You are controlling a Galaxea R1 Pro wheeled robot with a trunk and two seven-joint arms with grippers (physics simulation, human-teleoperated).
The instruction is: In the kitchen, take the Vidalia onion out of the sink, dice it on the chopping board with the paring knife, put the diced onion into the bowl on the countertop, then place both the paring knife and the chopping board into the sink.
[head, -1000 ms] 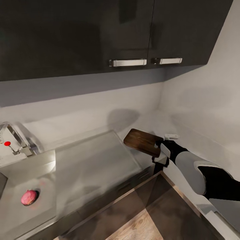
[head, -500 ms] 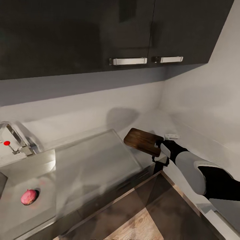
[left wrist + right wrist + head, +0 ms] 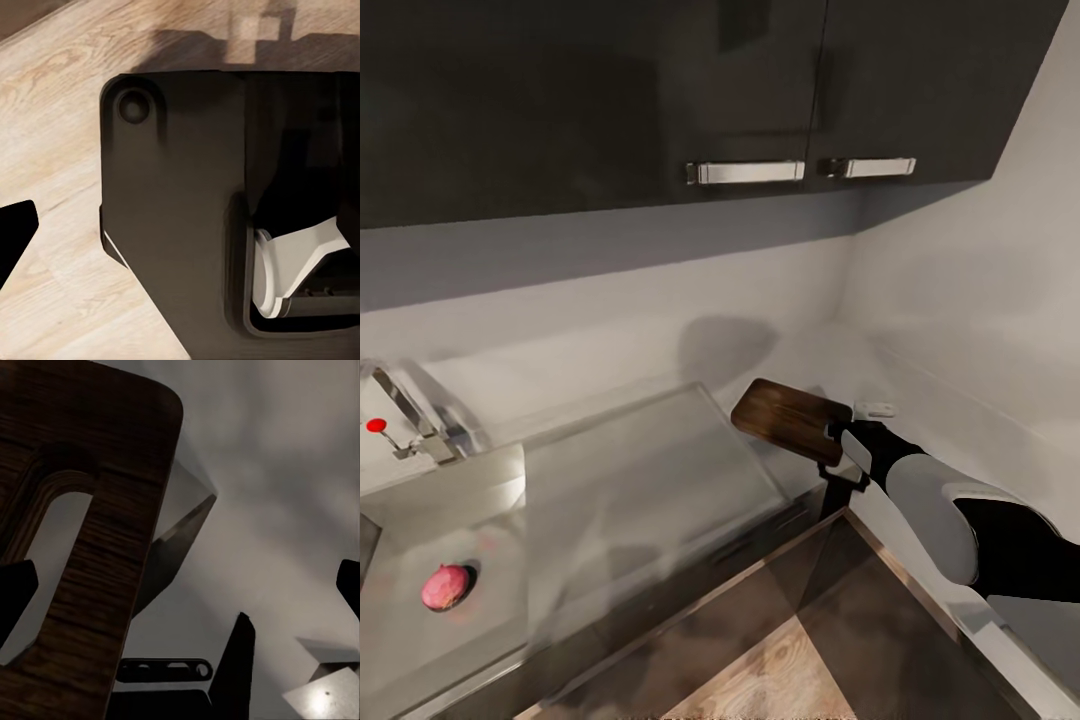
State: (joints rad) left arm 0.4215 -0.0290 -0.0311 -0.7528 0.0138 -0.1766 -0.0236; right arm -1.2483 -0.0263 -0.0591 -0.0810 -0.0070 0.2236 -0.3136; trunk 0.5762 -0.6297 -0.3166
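I see my right end effector (image 3: 838, 440) open at the chopping board's slotted end, lifted over the desk (image 3: 920, 400) at right, while the onion (image 3: 445, 586) sits in the sink (image 3: 500, 510) at near left

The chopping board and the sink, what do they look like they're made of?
The chopping board looks like dark wood with a matte finish: brown grain lines run along it. The sink looks like brushed stainless steel: pale grey with soft blurred reflections.

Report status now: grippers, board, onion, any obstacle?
Right gripper at chopping board, open. Board raised over countertop. Onion in sink. No obstacle seen.
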